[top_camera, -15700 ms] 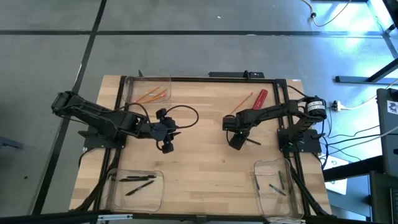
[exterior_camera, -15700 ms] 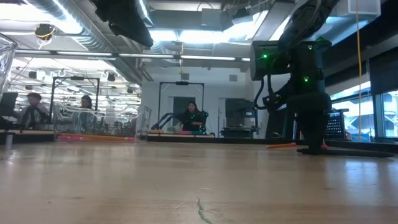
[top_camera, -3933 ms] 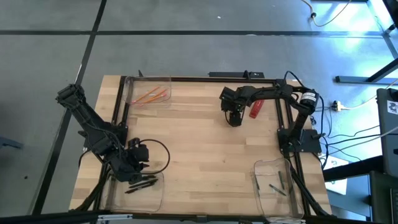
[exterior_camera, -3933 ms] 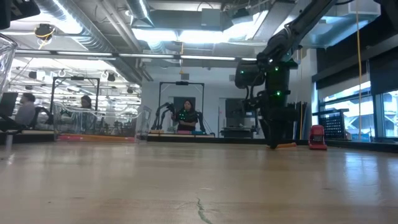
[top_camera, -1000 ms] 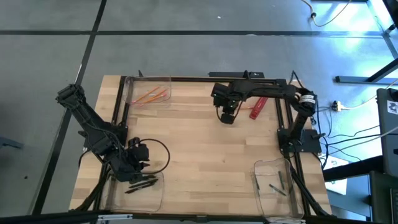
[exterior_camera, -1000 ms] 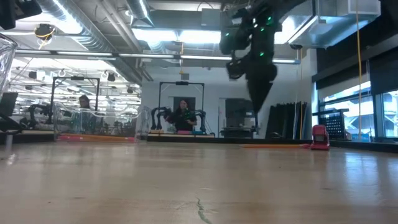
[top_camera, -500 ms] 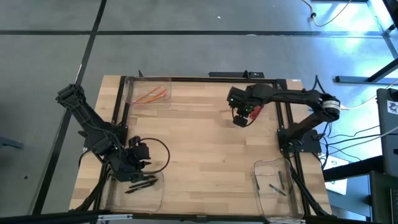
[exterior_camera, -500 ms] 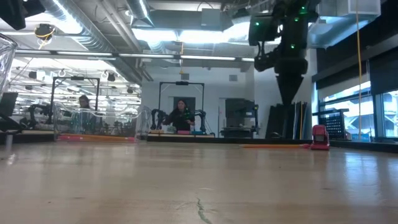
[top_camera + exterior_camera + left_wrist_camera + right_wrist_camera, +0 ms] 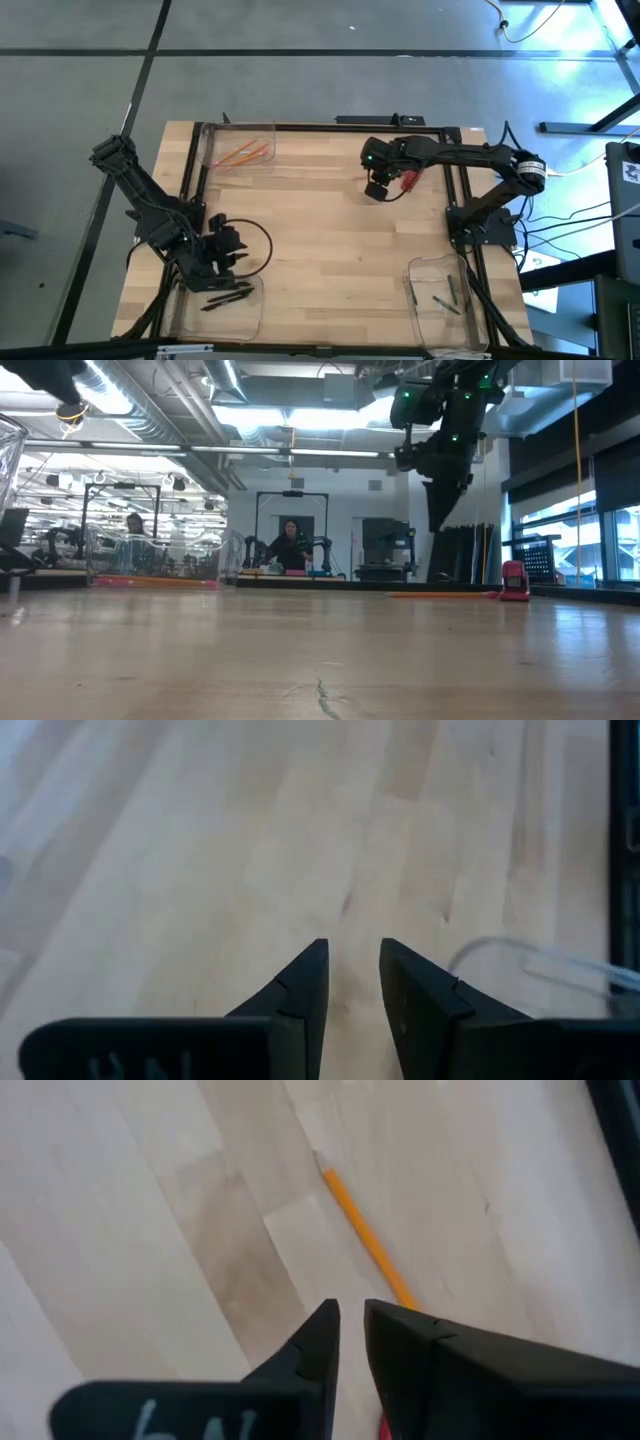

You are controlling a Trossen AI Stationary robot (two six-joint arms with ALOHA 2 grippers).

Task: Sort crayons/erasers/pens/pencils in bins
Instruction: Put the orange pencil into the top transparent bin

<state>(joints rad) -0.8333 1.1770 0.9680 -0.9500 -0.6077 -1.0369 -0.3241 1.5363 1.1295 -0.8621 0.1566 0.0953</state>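
Pale wooden table [image 9: 330,240], made of long glued strips, smooth and matte, framed by dark metal rails.

At the far side, right gripper [image 9: 377,189] raised above the wood, clear of the surface in the low view [image 9: 437,520]. From its wrist camera, two dark wedge-shaped fingers [image 9: 318,1342] nearly together, only a thin slit between, nothing held. Just past those tips, one loose pencil [image 9: 366,1240]: thin, straight, orange, lying flat on the boards. Close by, a thick red cylinder [image 9: 409,178], partly covered by the arm in the high view; seen in the low view as a small red block [image 9: 513,581] on the table.

At the near left, left gripper [image 9: 226,257] beside a clear bin [image 9: 250,315]. From its wrist camera, dark tapered fingers [image 9: 303,992] slightly parted with a narrow gap, empty, bare wood beneath, and a curved see-through plastic edge to one side.

Three bins, all transparent plastic tubs with rounded corners:
- near left one with several thin black pens [image 9: 226,295] inside;
- near right one [image 9: 418,305] with a few small dark sticks [image 9: 447,303], too small to identify;
- far left one [image 9: 210,155] with thin orange pencils [image 9: 241,155] lying across each other.

Beyond the table in the low view, a person [image 9: 289,547] seated far back in the room.
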